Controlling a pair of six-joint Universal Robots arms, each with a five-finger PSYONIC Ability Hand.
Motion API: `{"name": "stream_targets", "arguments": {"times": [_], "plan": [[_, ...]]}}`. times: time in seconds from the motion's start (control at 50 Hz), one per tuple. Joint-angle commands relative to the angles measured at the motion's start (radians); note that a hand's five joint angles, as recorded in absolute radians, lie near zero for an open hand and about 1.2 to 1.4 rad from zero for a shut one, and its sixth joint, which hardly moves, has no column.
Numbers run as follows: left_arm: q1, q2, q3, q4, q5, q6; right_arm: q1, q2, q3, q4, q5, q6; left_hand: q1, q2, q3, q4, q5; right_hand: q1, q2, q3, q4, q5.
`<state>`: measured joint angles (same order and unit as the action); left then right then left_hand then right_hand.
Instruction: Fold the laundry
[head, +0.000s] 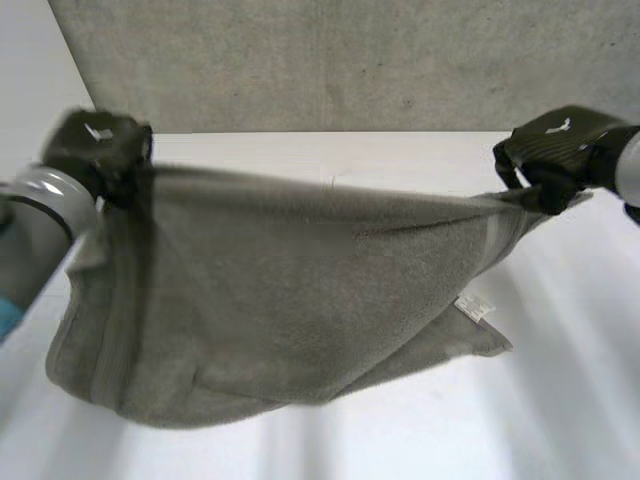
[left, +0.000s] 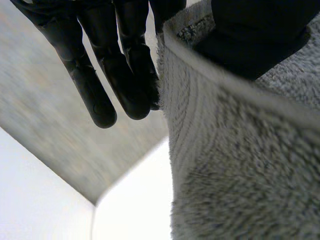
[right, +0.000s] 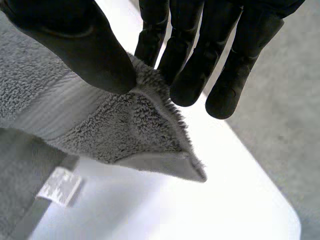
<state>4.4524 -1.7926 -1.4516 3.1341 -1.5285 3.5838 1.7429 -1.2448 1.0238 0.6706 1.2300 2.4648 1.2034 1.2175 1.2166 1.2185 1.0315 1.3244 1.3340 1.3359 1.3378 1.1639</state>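
Observation:
A grey towel (head: 290, 300) hangs stretched between my two hands above the white table (head: 560, 400), its lower folds sagging onto the tabletop. My left hand (head: 100, 150) grips the towel's left top corner; in the left wrist view the thumb presses the towel (left: 240, 150) edge against the fingers (left: 125, 75). My right hand (head: 555, 150) holds the right top corner; in the right wrist view its thumb and fingers (right: 195, 65) pinch the towel (right: 125, 125) near the hemmed corner. A small white label (head: 473, 306) hangs on the towel's lower right edge, label (right: 59, 186) below the pinched corner.
A grey concrete floor (head: 350, 60) lies beyond the table's far edge. The table's rounded corner (right: 280, 215) is near my right hand. Bare white tabletop surrounds the towel in front and to the right.

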Motion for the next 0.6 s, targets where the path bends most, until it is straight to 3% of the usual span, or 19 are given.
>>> {"name": "stream_targets", "arguments": {"times": [0.02, 0.18, 0.26, 0.32, 0.42, 0.5, 0.6], "plan": [[-0.005, -0.22, 0.146, 0.012, -0.013, 0.119, 0.059, 0.195, -0.163, -0.077, 0.074, 0.008, 0.193, 0.179, 0.18, 0.178, 0.19, 0.072, 0.062, 0.06, 0.058, 0.058], [-0.019, -0.261, 0.516, 0.098, -0.015, 0.056, 0.101, 0.312, -0.615, -0.314, 0.176, 0.055, 0.193, 0.179, 0.18, 0.178, 0.19, 0.072, 0.062, 0.06, 0.058, 0.058], [-0.022, -0.22, 0.686, 0.225, -0.03, -0.116, 0.118, 0.289, -0.757, -0.469, 0.21, 0.218, 0.193, 0.179, 0.18, 0.178, 0.19, 0.072, 0.062, 0.06, 0.058, 0.058], [-0.022, -0.197, 0.727, 0.264, -0.082, -0.21, 0.116, 0.245, -0.746, -0.511, 0.207, 0.325, 0.193, 0.179, 0.18, 0.178, 0.19, 0.072, 0.062, 0.06, 0.058, 0.058], [-0.021, -0.185, 0.691, 0.256, -0.125, -0.266, 0.116, 0.222, -0.696, -0.494, 0.204, 0.356, 0.193, 0.179, 0.18, 0.178, 0.19, 0.072, 0.062, 0.06, 0.058, 0.058], [-0.018, -0.182, 0.58, 0.241, -0.124, -0.27, 0.116, 0.2, -0.527, -0.386, 0.171, 0.3, 0.193, 0.179, 0.18, 0.178, 0.19, 0.072, 0.062, 0.06, 0.058, 0.058], [-0.005, -0.2, 0.29, 0.256, -0.102, -0.261, 0.124, 0.202, -0.311, -0.319, 0.111, 0.197, 0.193, 0.179, 0.18, 0.178, 0.19, 0.072, 0.062, 0.06, 0.058, 0.058]]}}
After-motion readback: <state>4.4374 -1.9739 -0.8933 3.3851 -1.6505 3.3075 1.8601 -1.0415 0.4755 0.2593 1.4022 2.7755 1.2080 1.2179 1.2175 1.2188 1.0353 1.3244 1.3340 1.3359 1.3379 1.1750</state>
